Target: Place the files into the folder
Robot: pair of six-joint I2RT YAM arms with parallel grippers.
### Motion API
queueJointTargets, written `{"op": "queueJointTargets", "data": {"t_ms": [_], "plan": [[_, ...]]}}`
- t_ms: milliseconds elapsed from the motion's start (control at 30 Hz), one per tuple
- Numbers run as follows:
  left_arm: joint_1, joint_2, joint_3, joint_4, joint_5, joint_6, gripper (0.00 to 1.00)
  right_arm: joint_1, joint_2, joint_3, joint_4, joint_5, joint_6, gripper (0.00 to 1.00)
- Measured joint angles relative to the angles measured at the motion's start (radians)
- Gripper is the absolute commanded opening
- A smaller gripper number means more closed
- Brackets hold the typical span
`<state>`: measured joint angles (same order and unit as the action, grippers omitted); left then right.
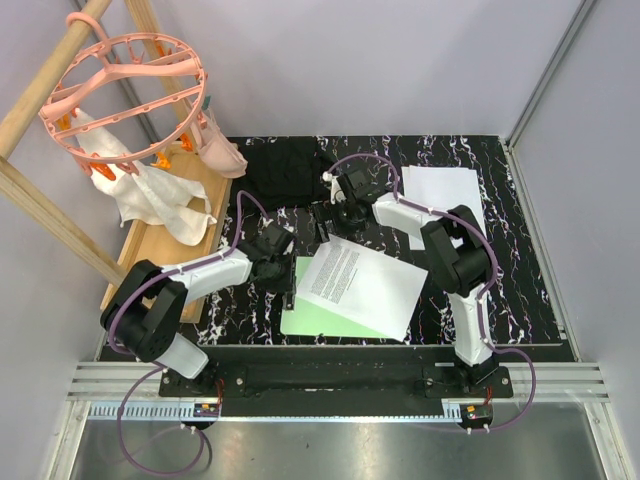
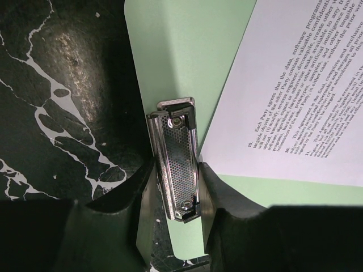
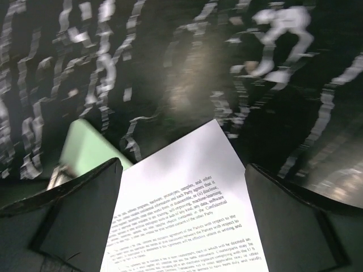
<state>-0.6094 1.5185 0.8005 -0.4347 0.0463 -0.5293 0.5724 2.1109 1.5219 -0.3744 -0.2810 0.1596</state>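
Centre of top view: printed sheet lies askew on the green folder, left gripper clenched on its clip at left, right gripper released above the sheet's upper corner; blank sheet upper right.

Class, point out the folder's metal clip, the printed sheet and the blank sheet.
metal clip [image 2: 178,164], left wrist view, its perforated plate.
printed sheet [image 1: 362,283], top view, its middle.
blank sheet [image 1: 448,188], top view, its bare middle.

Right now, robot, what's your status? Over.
Left gripper shut on clip of folder. Right gripper open over printed sheet. Sheet askew on folder, corner beside clip. Blank sheet lies far right.
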Motion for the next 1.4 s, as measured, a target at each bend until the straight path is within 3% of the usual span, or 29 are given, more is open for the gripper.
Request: {"op": "queueJointTargets", "data": {"t_ms": [267, 533, 633, 833, 900, 933, 1033, 1233, 1400], "plan": [[0.004, 0.002, -0.003, 0.026, 0.006, 0.0, 0.0, 0.003, 0.017, -0.008, 0.013, -0.298, -0.045, 1.0], [0.006, 0.002, -0.005, 0.039, 0.011, 0.0, 0.0, 0.003, 0.017, -0.021, 0.044, -0.375, -0.027, 1.0], [0.006, -0.001, -0.009, 0.044, 0.011, -0.001, 0.0, 0.003, 0.015, -0.021, 0.05, -0.299, -0.01, 1.0], [0.006, -0.018, -0.029, 0.065, 0.012, -0.008, 0.0, 0.003, -0.067, -0.032, 0.009, 0.029, 0.068, 1.0], [0.006, -0.018, -0.031, 0.067, 0.013, -0.011, 0.11, 0.0, -0.123, -0.039, -0.028, 0.138, 0.129, 1.0], [0.006, -0.018, -0.031, 0.067, 0.014, -0.013, 0.29, -0.005, -0.156, -0.046, -0.05, 0.176, 0.162, 1.0], [0.006, -0.022, -0.032, 0.066, 0.012, -0.012, 0.47, -0.039, -0.28, -0.127, -0.084, 0.23, 0.262, 1.0], [0.005, -0.11, -0.038, 0.037, -0.008, 0.008, 0.56, -0.117, -0.53, -0.442, -0.137, 0.296, 0.407, 1.0], [-0.019, -0.161, 0.034, 0.036, -0.004, 0.021, 0.52, -0.184, -0.707, -0.666, -0.19, 0.299, 0.497, 0.99]]}}
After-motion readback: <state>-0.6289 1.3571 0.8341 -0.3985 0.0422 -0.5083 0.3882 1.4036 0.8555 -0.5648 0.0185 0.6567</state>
